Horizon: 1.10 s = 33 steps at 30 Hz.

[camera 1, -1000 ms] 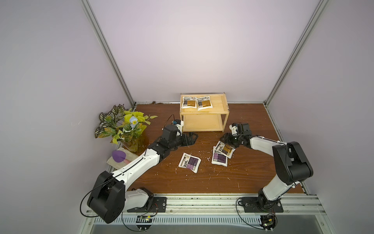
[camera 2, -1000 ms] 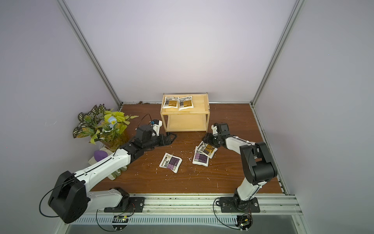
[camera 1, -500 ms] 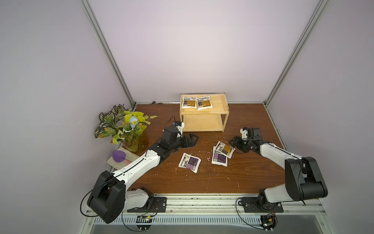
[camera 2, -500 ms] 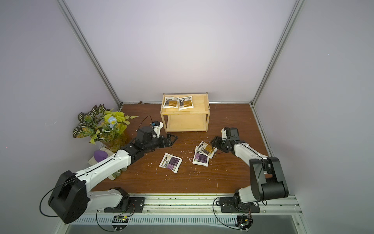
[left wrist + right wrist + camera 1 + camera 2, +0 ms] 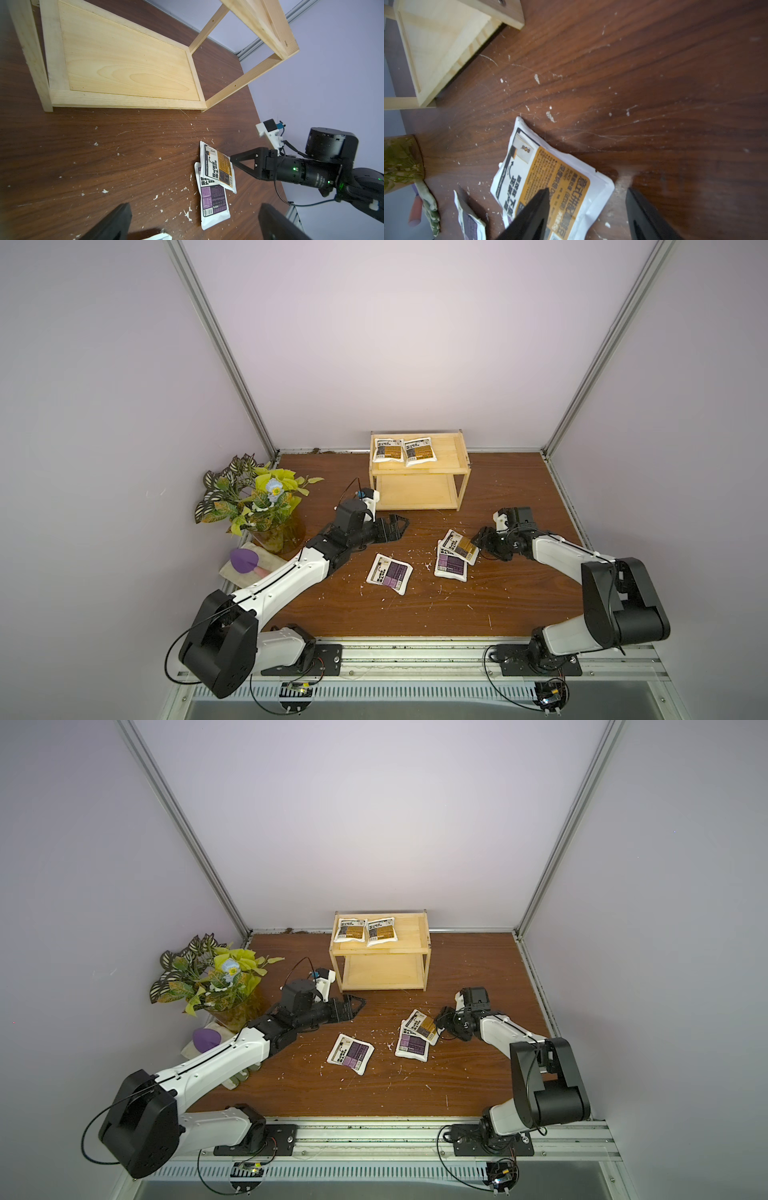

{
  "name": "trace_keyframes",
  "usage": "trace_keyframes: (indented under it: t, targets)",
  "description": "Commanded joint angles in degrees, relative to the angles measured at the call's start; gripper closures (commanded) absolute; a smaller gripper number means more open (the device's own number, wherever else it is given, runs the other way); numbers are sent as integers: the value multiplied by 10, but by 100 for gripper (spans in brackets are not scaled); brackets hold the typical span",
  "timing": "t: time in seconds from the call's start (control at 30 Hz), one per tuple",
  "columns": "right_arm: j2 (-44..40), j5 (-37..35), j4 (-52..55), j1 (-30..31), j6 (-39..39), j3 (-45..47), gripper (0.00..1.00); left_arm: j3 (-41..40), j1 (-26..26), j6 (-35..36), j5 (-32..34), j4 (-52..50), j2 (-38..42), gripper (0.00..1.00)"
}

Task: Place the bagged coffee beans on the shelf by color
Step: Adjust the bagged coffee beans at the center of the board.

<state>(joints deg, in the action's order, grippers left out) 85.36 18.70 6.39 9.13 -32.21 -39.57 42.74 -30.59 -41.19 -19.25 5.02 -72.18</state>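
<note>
Out from the front of the shelf (image 5: 417, 471), toward its right-hand legs, an orange-labelled pouch (image 5: 458, 546) is seen lying flat on the wooden table (image 5: 415, 614). It overlaps a purple-labelled pouch (image 5: 451, 568) beneath it. Its long axis is set askew to the shelf's front, with one short end turned toward the shelf and the other away.

The right gripper (image 5: 482, 545) is found low over the table at the edge of that pouch facing away from the shelf's middle. Its jaws are parted and nothing is held between them. In the right wrist view one finger (image 5: 533, 212) is shown over the printed face and the other over bare table, so the pouch's shelf-ward corner is straddled. Whether the pouch is touched cannot be told.

A nip on that corner is judged to be what the next move calls for, with care that the purple pouch below is not caught as well. The left gripper (image 5: 401, 524), likewise open and empty, is placed just off the shelf's front left leg, farther from this pouch than the right.

A second purple pouch (image 5: 390, 573) lies apart, further out from the shelf. On the shelf's top board two orange pouches (image 5: 387, 450) are laid side by side. The pouch to be taken is white, thin and slightly puffed, with dark print and an orange block.
</note>
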Motion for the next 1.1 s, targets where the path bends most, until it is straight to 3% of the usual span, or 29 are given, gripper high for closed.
trace_keyframes:
  t: [0.0, 0.63, 1.07]
  targets:
    - [13, 22, -13, 18, -15, -13, 35, 2, -9, -3, -3, 13, 0, 0]
    - [38, 28, -64, 184, -109, -96, 36, 1, -13, -15, -3, 23, -16, 1]
    - [58, 42, -89, 294, -157, -102, 36, -16, -14, -56, -7, 38, -27, 0]
